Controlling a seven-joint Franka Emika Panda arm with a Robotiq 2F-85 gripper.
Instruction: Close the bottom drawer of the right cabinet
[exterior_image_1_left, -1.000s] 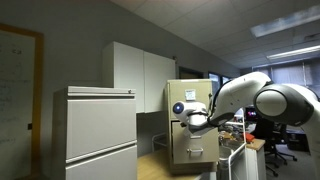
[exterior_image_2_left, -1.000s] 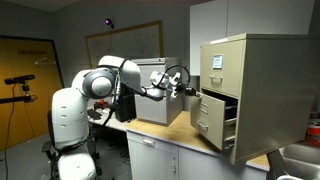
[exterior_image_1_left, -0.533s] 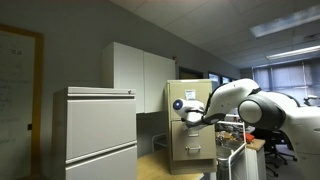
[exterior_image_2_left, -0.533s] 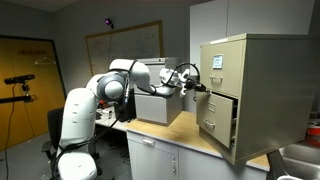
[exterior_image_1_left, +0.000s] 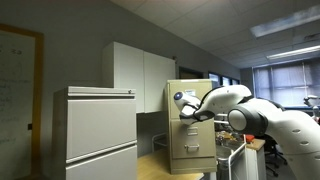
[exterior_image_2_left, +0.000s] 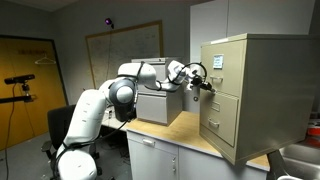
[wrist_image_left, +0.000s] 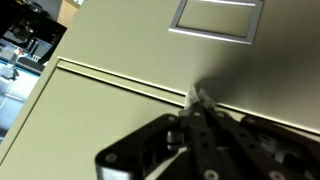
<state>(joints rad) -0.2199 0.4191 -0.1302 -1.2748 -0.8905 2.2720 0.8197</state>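
Observation:
The right cabinet is the tall beige filing cabinet, seen in both exterior views (exterior_image_1_left: 192, 125) (exterior_image_2_left: 265, 95). Its bottom drawer (exterior_image_2_left: 218, 125) (exterior_image_1_left: 196, 148) sits flush or nearly flush with the drawer above. My gripper (exterior_image_2_left: 205, 86) (exterior_image_1_left: 186, 106) is shut and empty, with the arm stretched out towards the cabinet front. In the wrist view the closed fingertips (wrist_image_left: 198, 97) touch the seam between two beige drawer fronts (wrist_image_left: 110, 130). A metal label holder (wrist_image_left: 216, 18) shows above them.
A wider light grey cabinet (exterior_image_1_left: 100, 130) stands in the foreground, with white wall cupboards (exterior_image_1_left: 140, 75) behind it. The grey cabinet (exterior_image_2_left: 160, 105) sits on the wooden counter (exterior_image_2_left: 185, 140) beside the beige cabinet. The robot base (exterior_image_2_left: 75, 150) stands by the counter.
The bottom drawer stood well open a second ago and has slid back into the cabinet. My arm has stretched out towards the cabinet, with the shut gripper staying against the drawer front.

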